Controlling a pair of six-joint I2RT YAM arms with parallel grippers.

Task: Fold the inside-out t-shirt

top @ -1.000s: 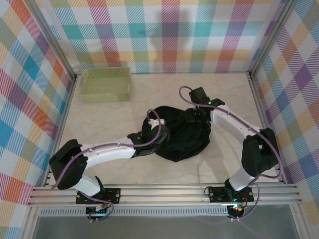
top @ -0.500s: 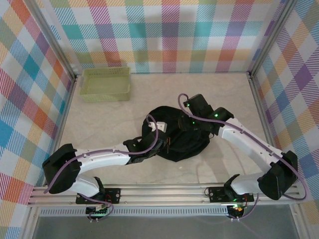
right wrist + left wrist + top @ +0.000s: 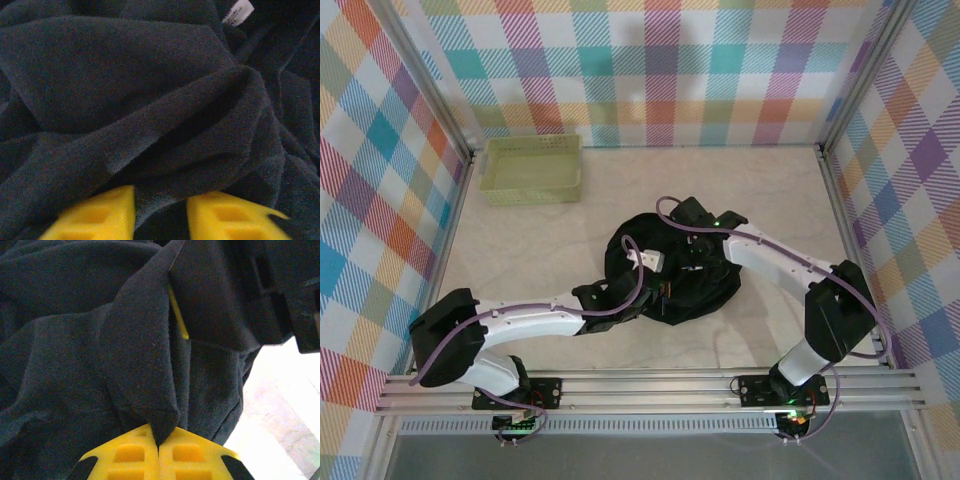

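The black t-shirt [image 3: 700, 292] lies bunched at the middle of the tabletop [image 3: 540, 235]. We see our left gripper [image 3: 159, 437] clenched on a fold of it. Our right gripper [image 3: 160, 199] straddles another fold, fingers apart; we cannot tell whether it grips.

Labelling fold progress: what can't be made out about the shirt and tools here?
Top view: t-shirt sleeves and collar, lost in bunched black folds.
Right wrist view: whether the right tool grips the fold between its jaws; the bottom edge cuts them off.
Same view: tag print, too small.
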